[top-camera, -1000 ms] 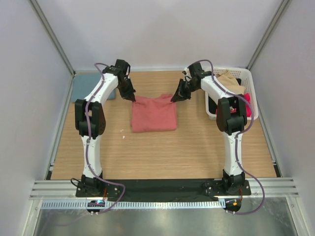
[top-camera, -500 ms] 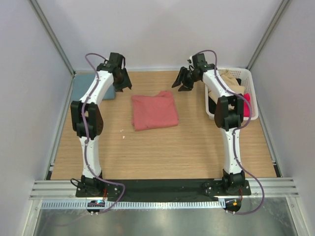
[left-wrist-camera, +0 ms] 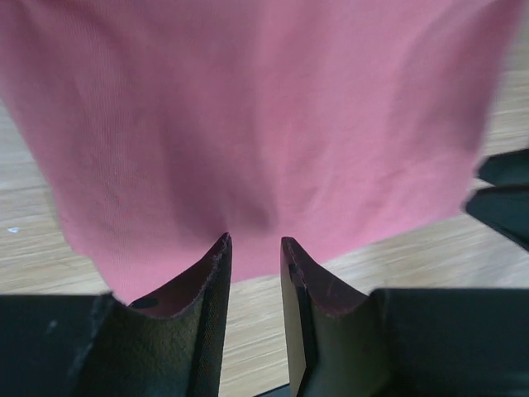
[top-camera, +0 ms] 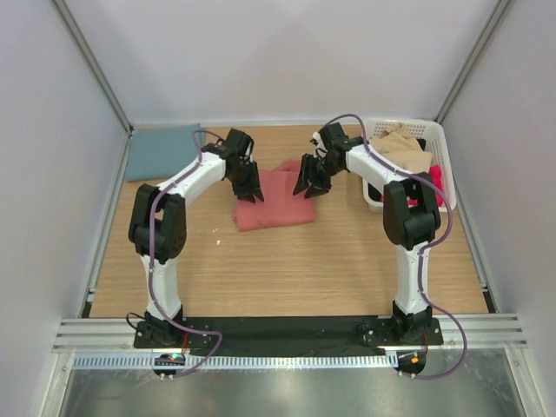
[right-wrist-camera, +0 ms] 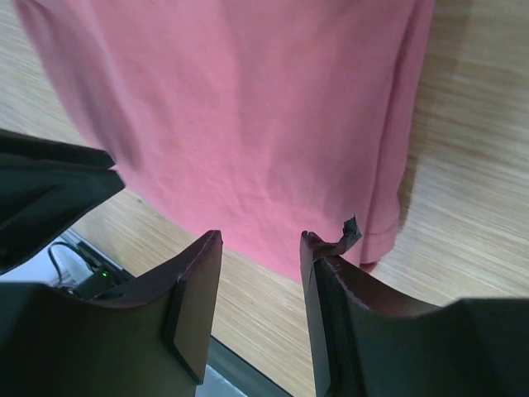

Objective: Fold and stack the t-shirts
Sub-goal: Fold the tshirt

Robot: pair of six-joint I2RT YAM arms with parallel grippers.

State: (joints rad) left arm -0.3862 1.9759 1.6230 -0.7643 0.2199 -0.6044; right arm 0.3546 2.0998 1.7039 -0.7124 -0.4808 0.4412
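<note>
You have two t-shirts on the table (top-camera: 287, 269). One salmon-red t-shirt (top-camera: 276, 208) lies folded into a rough rectangle at the middle of the top view. One teal-blue t-shirt (top-camera: 163, 149) lies flat in the upper left of that view, well apart from the red one. Two grippers are over the red shirt's upper part, one at its left side and one at its right. The left gripper (left-wrist-camera: 254, 244) is only slightly parted, a narrow gap between the fingers; its tips sit at the shirt's edge with nothing visibly pinched. The right gripper (right-wrist-camera: 260, 240) is parted wider, its tips also at the cloth edge and holding nothing that you can see; a small scrap of tape or rubber sticks up from one fingertip. In each wrist view the other gripper's dark tip shows at the frame edge. One white basket (top-camera: 439, 143) stands in the upper right, holding one tan cloth (top-camera: 401, 143) and one bright pink-red item (top-camera: 437, 182).
</note>
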